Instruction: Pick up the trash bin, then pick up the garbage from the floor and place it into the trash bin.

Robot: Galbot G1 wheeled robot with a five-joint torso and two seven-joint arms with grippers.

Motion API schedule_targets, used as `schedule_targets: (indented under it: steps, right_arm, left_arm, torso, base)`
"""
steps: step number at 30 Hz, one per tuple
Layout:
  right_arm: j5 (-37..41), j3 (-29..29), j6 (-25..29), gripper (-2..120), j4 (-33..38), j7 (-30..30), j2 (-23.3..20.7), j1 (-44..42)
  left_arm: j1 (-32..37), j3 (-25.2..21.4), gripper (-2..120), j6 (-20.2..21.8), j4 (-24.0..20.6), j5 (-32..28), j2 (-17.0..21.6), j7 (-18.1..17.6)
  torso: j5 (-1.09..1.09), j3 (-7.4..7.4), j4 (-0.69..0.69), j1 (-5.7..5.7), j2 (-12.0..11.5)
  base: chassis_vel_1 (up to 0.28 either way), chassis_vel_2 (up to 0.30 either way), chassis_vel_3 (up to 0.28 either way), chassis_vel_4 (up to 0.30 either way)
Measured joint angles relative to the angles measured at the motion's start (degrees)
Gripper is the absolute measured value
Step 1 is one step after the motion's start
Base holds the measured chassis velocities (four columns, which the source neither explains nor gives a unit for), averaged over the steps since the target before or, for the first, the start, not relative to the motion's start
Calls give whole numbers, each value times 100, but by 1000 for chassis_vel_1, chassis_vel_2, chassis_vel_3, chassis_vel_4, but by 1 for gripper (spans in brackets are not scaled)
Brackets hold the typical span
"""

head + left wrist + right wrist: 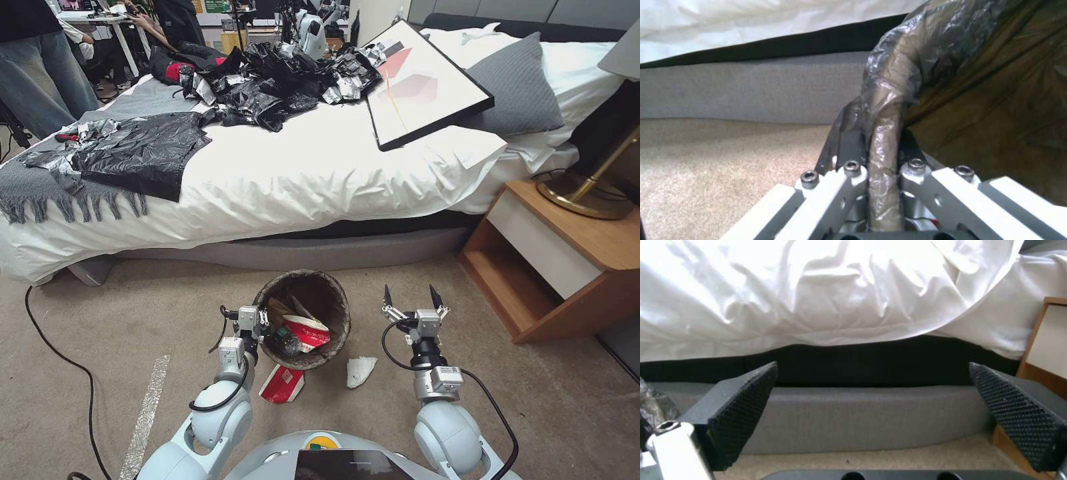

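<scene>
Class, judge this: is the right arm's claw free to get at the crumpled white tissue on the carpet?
Probably yes: the right claw is open, and the crumpled white tissue lies uncovered on the carpet beside that arm.

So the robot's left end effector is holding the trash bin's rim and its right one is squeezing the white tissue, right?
Not quite. The left end effector does clamp the trash bin rim, but the right end effector is open and holds nothing. The head view shows the white tissue lying on the floor; the right wrist view shows the fingers spread apart.
</scene>
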Motion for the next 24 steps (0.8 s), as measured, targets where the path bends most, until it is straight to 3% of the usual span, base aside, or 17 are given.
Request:
schedule_targets:
  steps: [12, 15, 19, 24]
  right_arm:
    - [159, 5, -66, 100, -99, 49, -156, 95]
    - [638, -27, -404, 100, -110, 82, -407, 190]
    - [2210, -258, -1270, 100, -611, 23, -900, 629]
    - [3018, -407, -1836, 100, -899, -55, -997, 865]
  left_arm:
    - [29, -183, 2, -20, -22, 0, -66, -10]
    - [97, -279, 2, -35, -60, 8, -96, -10]
    - [186, -448, 2, -80, -86, 106, -95, -10]
    - [237, -537, 2, -80, -127, 100, -59, -5]
  torso:
    - [0, 1, -2, 0, 0]
    - [0, 1, -2, 0, 0]
    - [1, 1, 0, 0, 0]
    - [1, 0, -1, 0, 0]
  base:
    - [0, 0, 0, 0]
    - [0, 0, 0, 0]
    - [0, 0, 0, 0]
    - [0, 0, 0, 0]
